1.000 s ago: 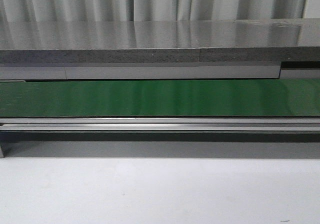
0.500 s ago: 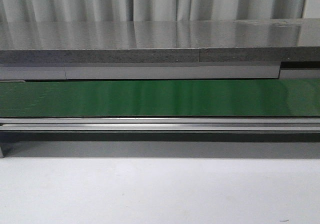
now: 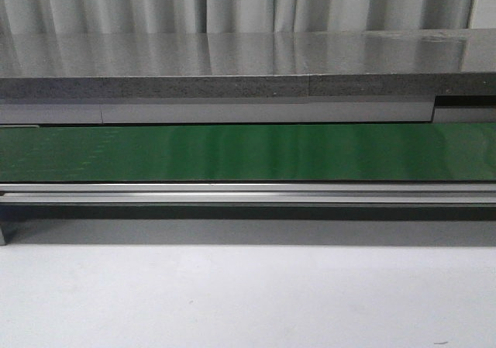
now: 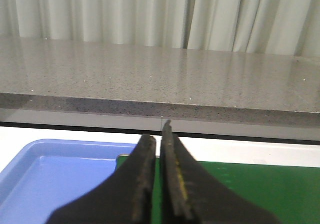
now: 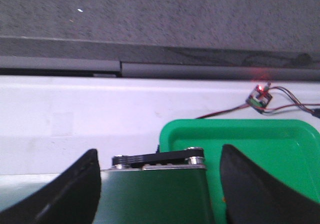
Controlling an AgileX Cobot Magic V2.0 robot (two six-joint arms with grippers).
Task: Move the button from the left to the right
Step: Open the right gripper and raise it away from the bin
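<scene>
We cannot see the button in any view, so we cannot tell where it lies from either gripper. Our left gripper is pinched nearly closed with nothing in it. Our right gripper is spread wide and holds nothing.

The front view shows only the green belt, with no arms. The left wrist view shows a blue tray, and the part we can see has nothing in it. The right wrist view shows a green tray, with a small orange-red thing partly hidden in it, and a small board with wires beyond it.
</scene>
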